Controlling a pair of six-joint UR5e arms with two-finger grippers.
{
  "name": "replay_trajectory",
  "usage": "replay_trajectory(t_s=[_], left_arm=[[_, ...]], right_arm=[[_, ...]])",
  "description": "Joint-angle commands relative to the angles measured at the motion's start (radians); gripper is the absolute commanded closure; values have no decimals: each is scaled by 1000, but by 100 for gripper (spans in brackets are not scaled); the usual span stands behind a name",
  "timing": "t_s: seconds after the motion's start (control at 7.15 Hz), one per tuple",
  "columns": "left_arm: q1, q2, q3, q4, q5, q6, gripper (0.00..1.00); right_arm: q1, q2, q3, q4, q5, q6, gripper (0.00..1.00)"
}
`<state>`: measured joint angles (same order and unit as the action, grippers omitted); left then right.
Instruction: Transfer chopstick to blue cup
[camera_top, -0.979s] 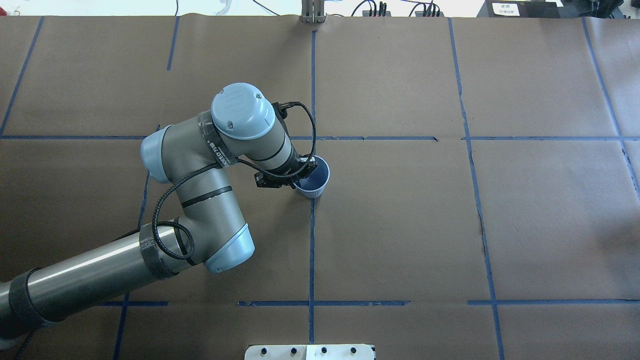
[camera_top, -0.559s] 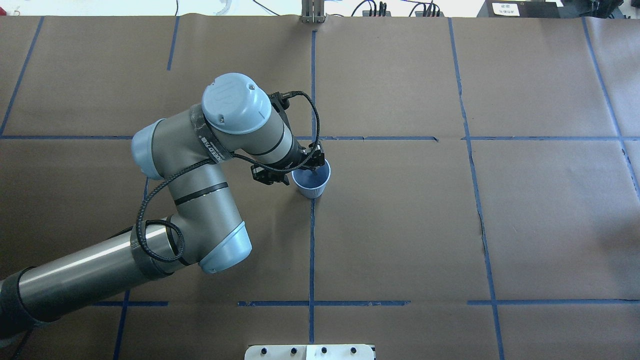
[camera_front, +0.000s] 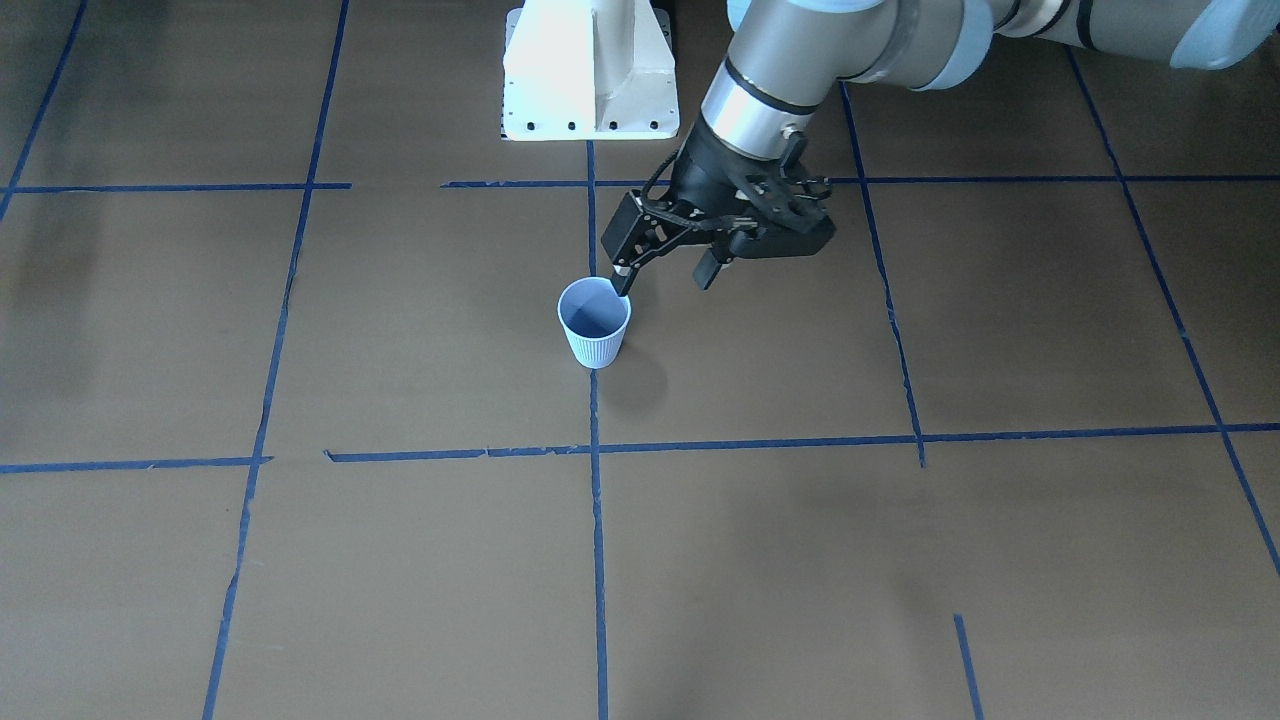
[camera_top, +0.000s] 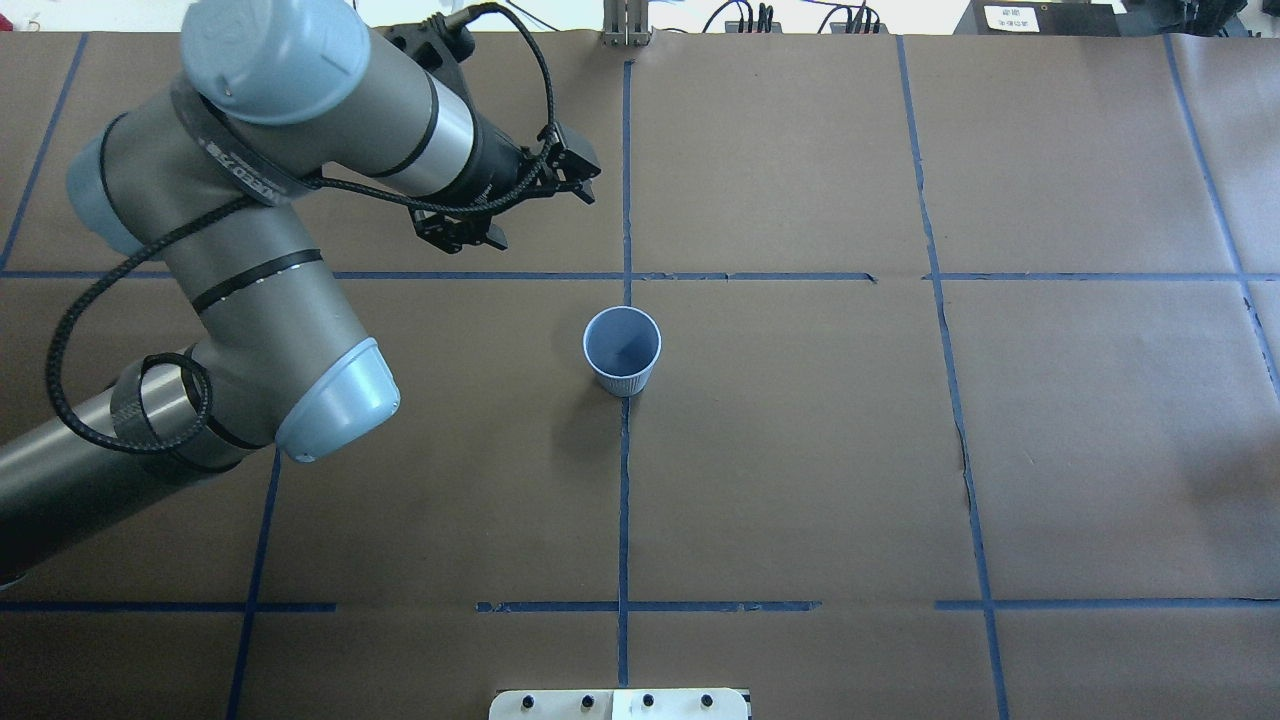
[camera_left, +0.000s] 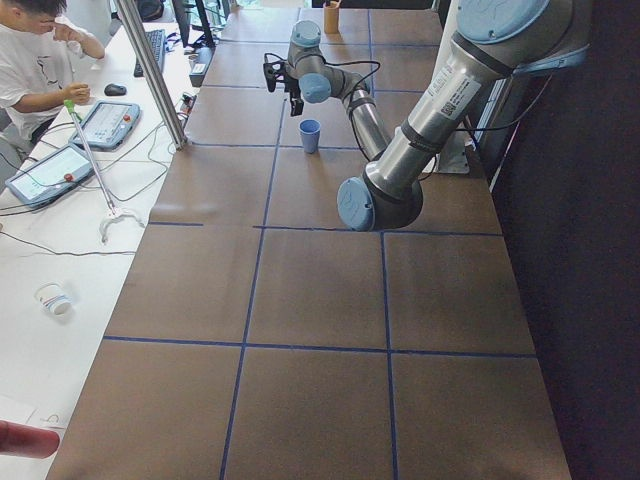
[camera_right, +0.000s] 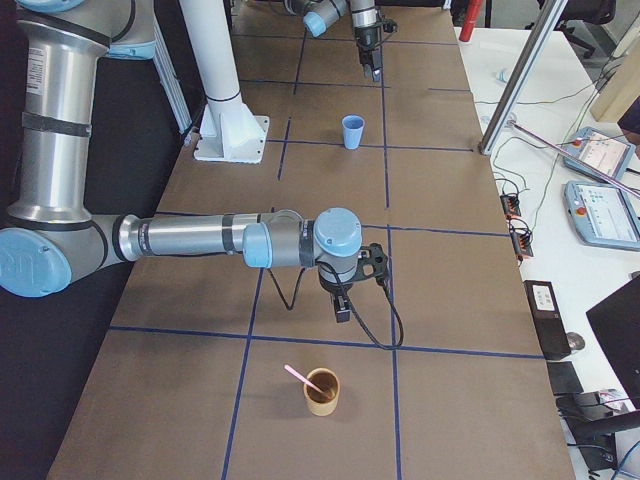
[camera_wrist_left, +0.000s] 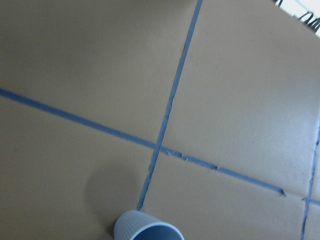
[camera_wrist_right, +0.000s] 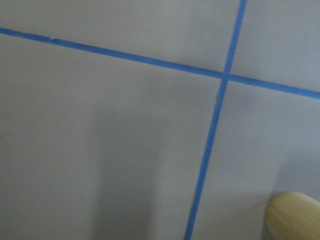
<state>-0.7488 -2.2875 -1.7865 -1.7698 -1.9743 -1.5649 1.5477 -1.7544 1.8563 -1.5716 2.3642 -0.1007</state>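
Left gripper (camera_front: 663, 280), jaws spread, empty, near blue cup (camera_front: 594, 322); chopstick (camera_right: 297, 374), seemingly pink, near table's (camera_right: 450, 250) right edge: best grasped high, lifted vertically

My overhead camera looks steeply down on the table (camera_top: 800, 450) from behind the robot. The front-facing one looks back from across it, with the base plate (camera_front: 590, 70) at the top of its frame. Both show me the blue cup (camera_top: 621, 350) near centre. The side cameras look along the table from opposite ends, with the cup small and far. My left wrist camera, close in, catches its rim at the bottom edge; the right wrist one shows a wooden cup (camera_wrist_right: 295, 215) at lower right
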Motion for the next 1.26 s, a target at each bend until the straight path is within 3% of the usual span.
replay_trajectory(t_s=[0.0, 0.42, 1.12], left_arm=[[-46, 34, -2, -2, 0, 28, 0], [-66, 60, -8, -2, 0, 39, 0], [-84, 63, -36, 1, 2, 39, 0]], right_arm=[[81, -52, 17, -1, -86, 45, 1], [143, -134, -23, -1, -115, 48, 1], [143, -122, -112, -1, -112, 55, 7]])
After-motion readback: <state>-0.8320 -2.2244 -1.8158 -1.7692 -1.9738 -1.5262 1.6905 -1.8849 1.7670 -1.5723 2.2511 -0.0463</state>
